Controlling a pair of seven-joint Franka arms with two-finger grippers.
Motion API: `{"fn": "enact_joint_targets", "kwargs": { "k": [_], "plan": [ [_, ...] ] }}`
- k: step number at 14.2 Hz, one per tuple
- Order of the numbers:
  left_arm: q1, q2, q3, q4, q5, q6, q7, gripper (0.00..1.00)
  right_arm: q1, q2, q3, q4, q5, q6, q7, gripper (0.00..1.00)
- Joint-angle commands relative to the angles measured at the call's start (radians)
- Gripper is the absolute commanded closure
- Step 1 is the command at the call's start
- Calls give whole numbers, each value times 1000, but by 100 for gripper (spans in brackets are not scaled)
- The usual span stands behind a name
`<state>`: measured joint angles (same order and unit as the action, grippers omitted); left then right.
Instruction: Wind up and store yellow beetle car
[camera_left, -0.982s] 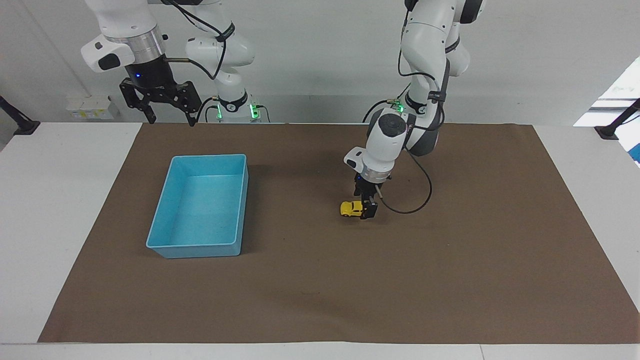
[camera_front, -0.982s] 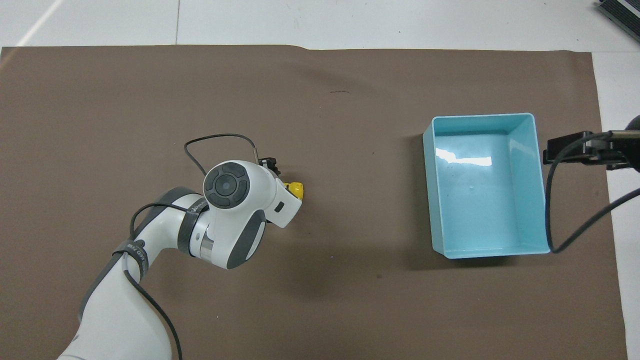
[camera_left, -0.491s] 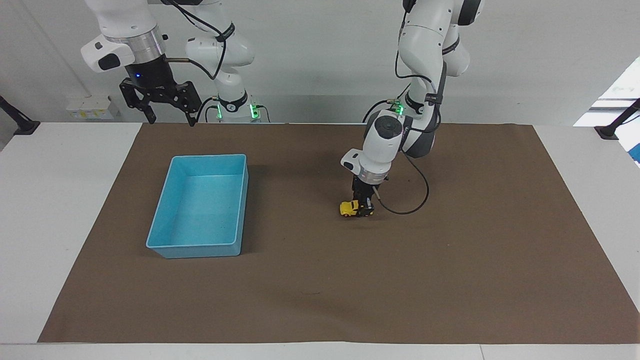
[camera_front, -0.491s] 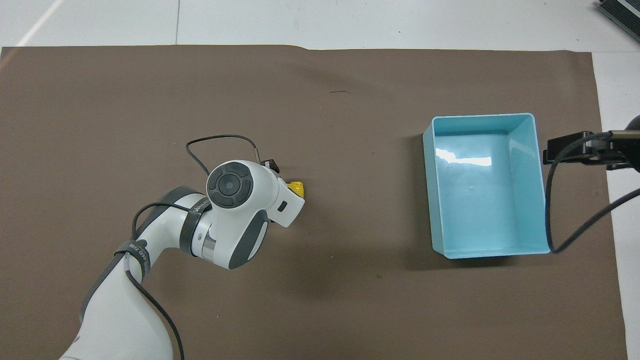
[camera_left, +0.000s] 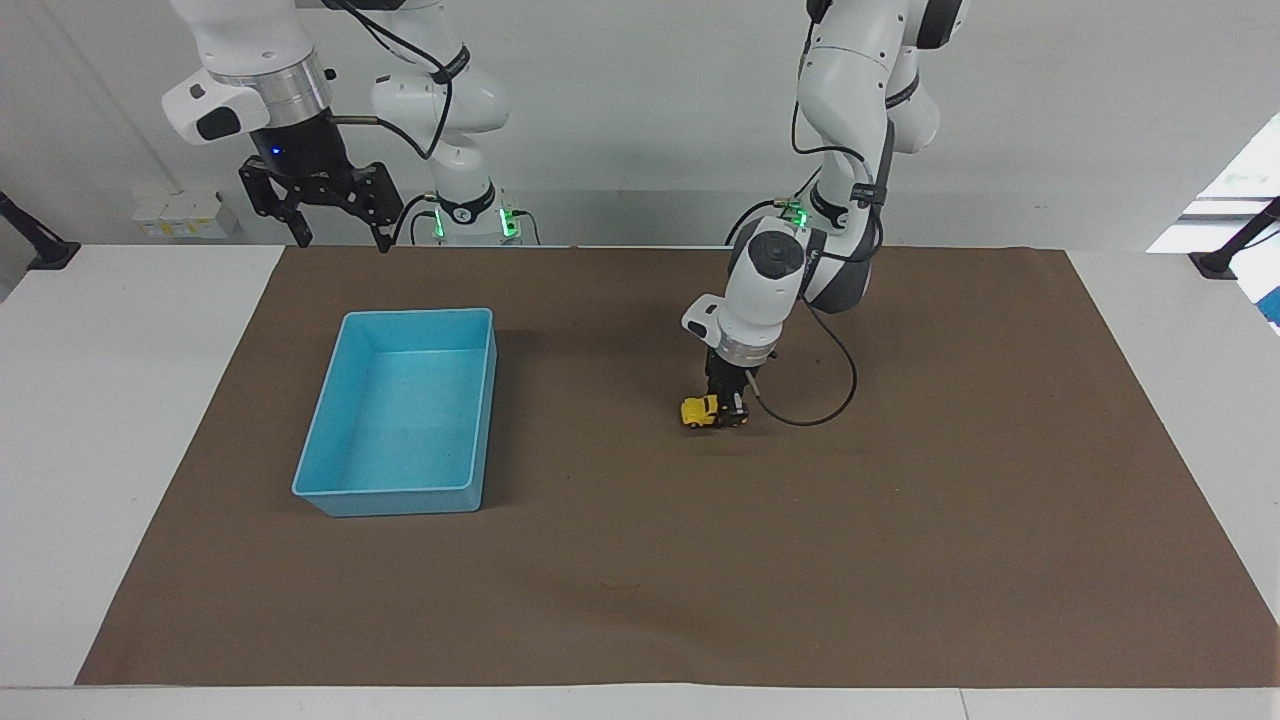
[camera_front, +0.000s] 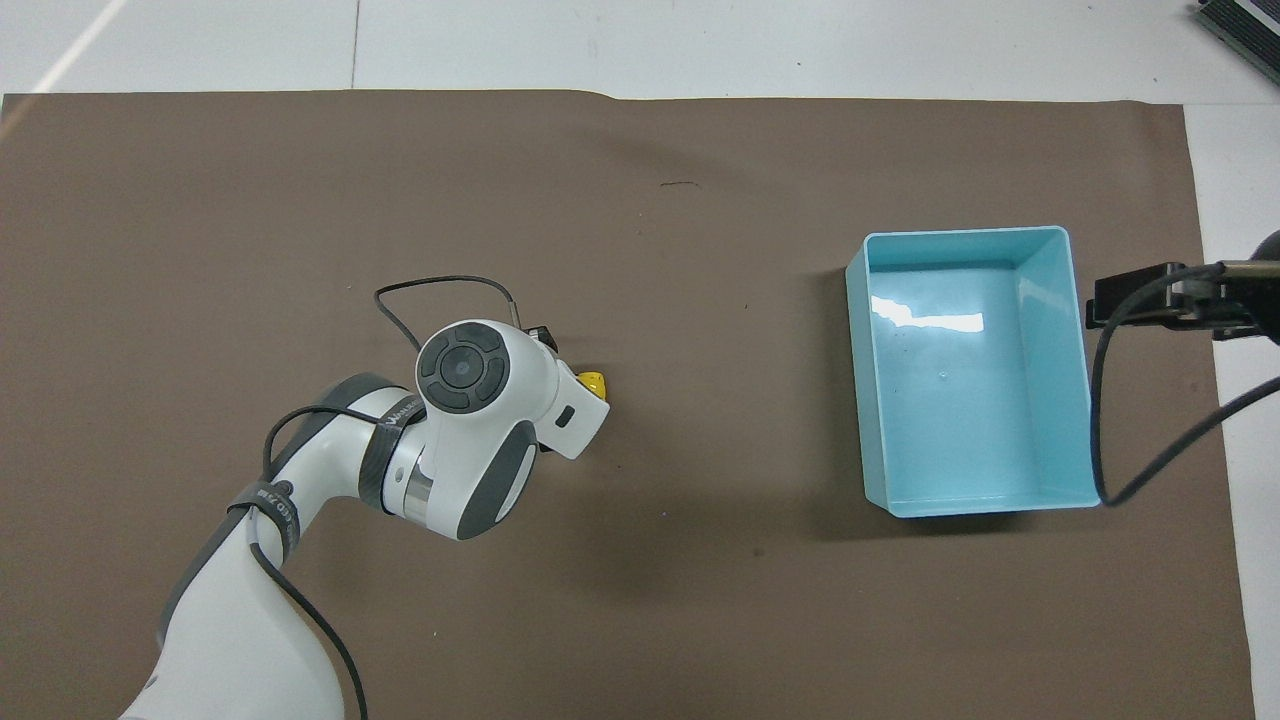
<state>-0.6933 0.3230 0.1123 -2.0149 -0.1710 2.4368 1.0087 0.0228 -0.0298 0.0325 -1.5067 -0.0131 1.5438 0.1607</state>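
The yellow beetle car (camera_left: 701, 412) is a tiny bright toy on the brown mat near the middle of the table. My left gripper (camera_left: 731, 413) points straight down and is shut on the car's rear end. From overhead the left wrist covers most of the car, and only a yellow tip (camera_front: 594, 381) shows. My right gripper (camera_left: 330, 235) hangs open in the air above the table edge at the right arm's end, holding nothing; the right arm waits.
An empty light-blue bin (camera_left: 322, 432) stands on the brown mat (camera_left: 900, 560) toward the right arm's end; from overhead the bin (camera_front: 1060, 260) is beside the right arm's cable. White table surface surrounds the mat.
The left gripper's fingers closed onto the car's rear, and the wrist shifted slightly toward the robots with the car. The right arm has stayed still.
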Motion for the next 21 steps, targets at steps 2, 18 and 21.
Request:
{"fn": "enact_joint_targets", "kwargs": {
  "k": [2, 18, 21],
  "plan": [
    [-37, -50, 23, -62, -1, -15, -1, 100, -14, -13, 3, -12, 30, -7, -6, 0],
    [162, -45, 21, -104, -2, -15, 269, 100, -14, -13, 3, -12, 30, -5, -6, 0],
    [196, -44, 21, -104, -2, -18, 303, 100, -14, -13, 3, -12, 28, -5, -6, 0]
  ]
}}
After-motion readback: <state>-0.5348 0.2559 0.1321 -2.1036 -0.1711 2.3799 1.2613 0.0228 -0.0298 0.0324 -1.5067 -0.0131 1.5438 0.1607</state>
